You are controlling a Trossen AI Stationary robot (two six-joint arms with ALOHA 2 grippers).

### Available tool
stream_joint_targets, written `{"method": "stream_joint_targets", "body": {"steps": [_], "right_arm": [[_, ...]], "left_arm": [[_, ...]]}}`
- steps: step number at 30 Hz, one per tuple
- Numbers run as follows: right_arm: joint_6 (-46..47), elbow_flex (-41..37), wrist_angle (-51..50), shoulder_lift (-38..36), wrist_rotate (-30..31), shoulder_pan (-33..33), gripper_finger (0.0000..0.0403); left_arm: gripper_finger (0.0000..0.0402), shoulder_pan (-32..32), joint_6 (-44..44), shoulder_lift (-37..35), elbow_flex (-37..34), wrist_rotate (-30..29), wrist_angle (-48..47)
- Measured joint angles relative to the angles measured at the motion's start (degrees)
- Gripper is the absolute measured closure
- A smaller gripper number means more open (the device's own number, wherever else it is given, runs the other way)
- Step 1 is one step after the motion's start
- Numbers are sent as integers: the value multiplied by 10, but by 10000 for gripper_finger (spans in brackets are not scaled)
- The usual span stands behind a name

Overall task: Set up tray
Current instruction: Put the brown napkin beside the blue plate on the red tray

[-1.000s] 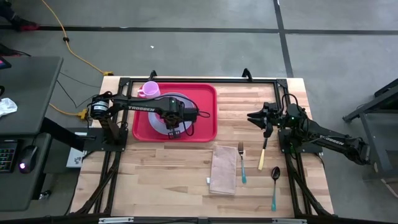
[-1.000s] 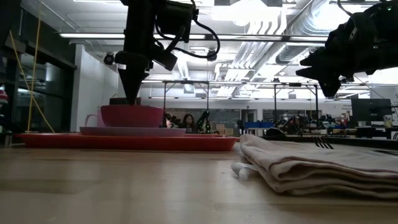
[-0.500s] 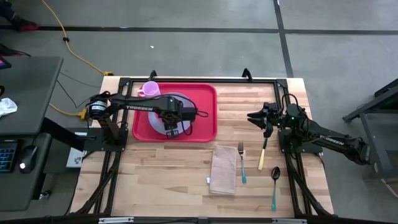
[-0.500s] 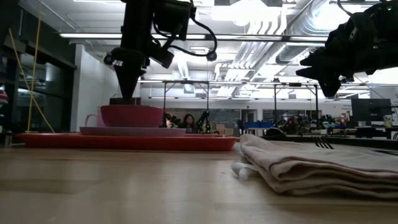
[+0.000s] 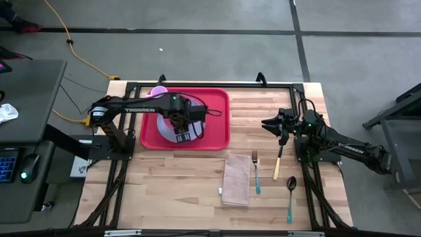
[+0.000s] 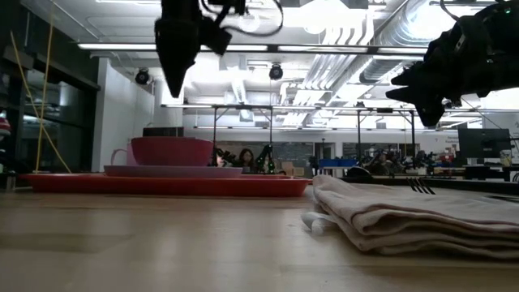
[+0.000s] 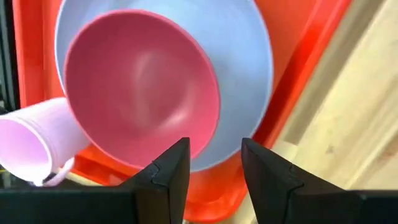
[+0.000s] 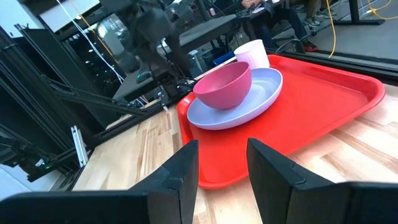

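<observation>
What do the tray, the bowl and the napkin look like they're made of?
The tray looks like smooth red plastic: faint sheen, moulded rounded rim. The bowl looks like matte pink plastic, evenly coloured with soft highlights; melamine is possible. The napkin looks like beige woven cloth: soft folded layers, rumpled edges.

We see the tray's (image 5: 220, 131) right part bare; plate (image 5: 172, 129), bowl (image 7: 140, 93) and cup (image 5: 158, 91) crowd its left. Open table (image 5: 164, 178) lies nearer; napkin (image 5: 236, 179) and cutlery block the right.
</observation>
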Motion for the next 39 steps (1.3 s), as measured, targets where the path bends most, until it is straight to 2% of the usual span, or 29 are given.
{"method": "stream_joint_targets", "body": {"steps": [12, 22, 28, 39], "right_arm": [[-11, 0, -1, 0, -1, 0, 289], [-14, 0, -9, 0, -1, 0, 289], [-10, 0, -9, 0, -1, 0, 289], [-9, 0, -9, 1, -1, 0, 289]], "left_arm": [[242, -14, -23, -8, 128, 87, 36], [256, -65, -10, -7, 152, 165, 151], [257, -76, -54, -7, 152, 230, 189], [257, -129, -37, 30, 151, 214, 239]]}}
